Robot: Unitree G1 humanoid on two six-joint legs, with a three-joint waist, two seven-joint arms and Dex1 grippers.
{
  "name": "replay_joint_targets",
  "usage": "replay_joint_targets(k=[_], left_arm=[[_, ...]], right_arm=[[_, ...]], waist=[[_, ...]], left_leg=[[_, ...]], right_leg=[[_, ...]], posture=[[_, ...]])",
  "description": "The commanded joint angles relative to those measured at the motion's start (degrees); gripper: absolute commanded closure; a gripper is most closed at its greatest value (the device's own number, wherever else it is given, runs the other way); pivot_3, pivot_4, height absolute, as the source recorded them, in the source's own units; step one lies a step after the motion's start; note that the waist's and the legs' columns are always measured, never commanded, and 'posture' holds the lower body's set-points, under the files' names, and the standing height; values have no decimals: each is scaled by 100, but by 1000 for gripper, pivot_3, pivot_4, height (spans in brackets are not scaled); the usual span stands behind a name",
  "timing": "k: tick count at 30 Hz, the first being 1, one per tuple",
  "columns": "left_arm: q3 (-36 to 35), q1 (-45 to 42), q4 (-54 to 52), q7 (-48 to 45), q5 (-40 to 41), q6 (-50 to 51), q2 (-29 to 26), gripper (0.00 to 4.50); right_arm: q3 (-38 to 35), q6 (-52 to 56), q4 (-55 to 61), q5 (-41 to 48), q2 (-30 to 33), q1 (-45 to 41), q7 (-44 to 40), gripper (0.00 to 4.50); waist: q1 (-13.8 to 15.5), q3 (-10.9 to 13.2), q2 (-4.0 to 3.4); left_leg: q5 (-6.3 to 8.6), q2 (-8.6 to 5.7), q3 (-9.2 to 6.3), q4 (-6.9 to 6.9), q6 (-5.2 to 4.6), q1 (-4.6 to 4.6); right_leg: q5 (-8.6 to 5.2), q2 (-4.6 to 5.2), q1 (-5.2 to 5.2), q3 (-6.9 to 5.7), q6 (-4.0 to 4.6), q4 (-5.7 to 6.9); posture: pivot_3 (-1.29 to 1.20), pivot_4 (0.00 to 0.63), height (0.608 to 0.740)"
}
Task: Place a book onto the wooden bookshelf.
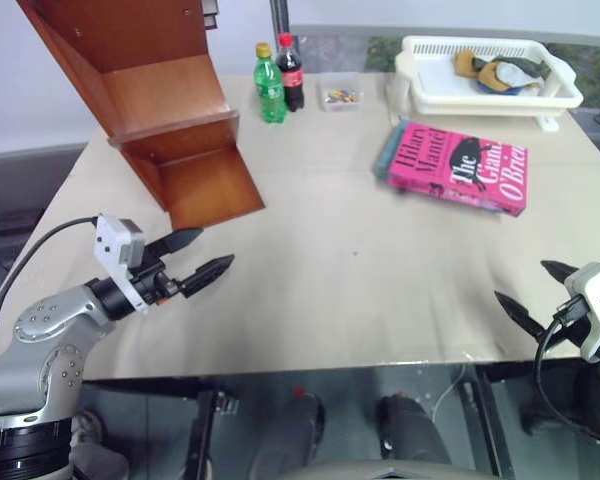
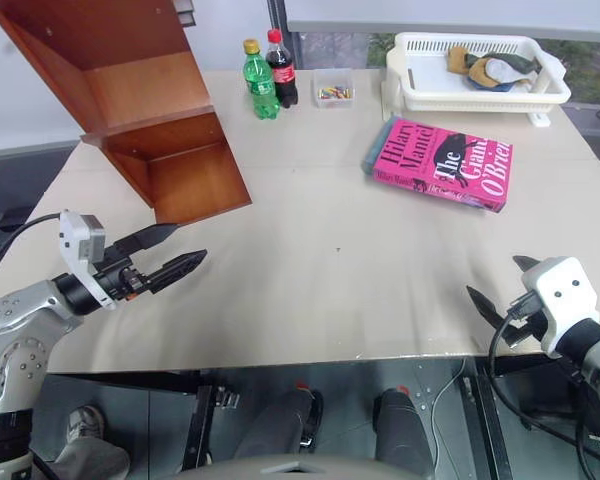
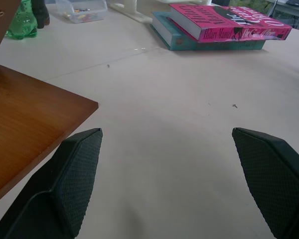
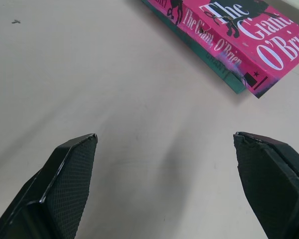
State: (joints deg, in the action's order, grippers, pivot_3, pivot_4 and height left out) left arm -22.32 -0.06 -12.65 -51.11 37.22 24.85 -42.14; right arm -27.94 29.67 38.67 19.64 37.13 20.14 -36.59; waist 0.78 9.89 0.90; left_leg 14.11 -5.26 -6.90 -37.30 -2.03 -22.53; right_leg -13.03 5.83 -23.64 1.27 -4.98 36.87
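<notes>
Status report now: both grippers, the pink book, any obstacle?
Left gripper, right gripper open, empty. Pink book flat atop teal book. Bookshelf path unobstructed.

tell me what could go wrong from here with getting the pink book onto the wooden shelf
1. The thick pink book lies stacked on a teal-green book; a low grasp might drag or lift both.
2. The reddish-brown wooden bookshelf stands close by the open left gripper, so a swing could knock it.
3. The green plastic bottle and dark cola bottle stand upright between book and shelf and could be tipped in transit.
</notes>
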Motion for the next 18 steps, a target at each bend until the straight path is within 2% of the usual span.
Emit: replay_joint_targets(k=[1,12,14,18], left_arm=[[-214,-29,-78,-28,49,-49,-92,35],[-158,-79,-435,-111,553,102,9,35],[-100,-138,-473,-104,574,127,2,0],[118,-372,-554,-29,582,138,84,0]], right_arm=[[-111,-93,-53,34,40,-155,62,0],[84,387,-453,23,2,-803,500,0],[100,491,-576,28,-19,-960,604,540],[208,585,-1224,-75,-1,-1514,836,2162]], waist=[[-4,0,0],[-2,0,0],[-1,0,-1],[-12,0,-2]], left_leg=[[0,0,0,0,0,0],[-1,-1,0,1,1,-3],[-1,-2,1,1,0,-2],[-1,0,-1,1,1,-2]], right_leg=[[0,0,0,0,0,0],[0,2,-2,0,1,-2],[1,2,-2,1,1,-2],[1,-2,-2,-1,2,-1]], posture=[[0,150,740],[0,150,740],[0,150,740],[0,150,740]])
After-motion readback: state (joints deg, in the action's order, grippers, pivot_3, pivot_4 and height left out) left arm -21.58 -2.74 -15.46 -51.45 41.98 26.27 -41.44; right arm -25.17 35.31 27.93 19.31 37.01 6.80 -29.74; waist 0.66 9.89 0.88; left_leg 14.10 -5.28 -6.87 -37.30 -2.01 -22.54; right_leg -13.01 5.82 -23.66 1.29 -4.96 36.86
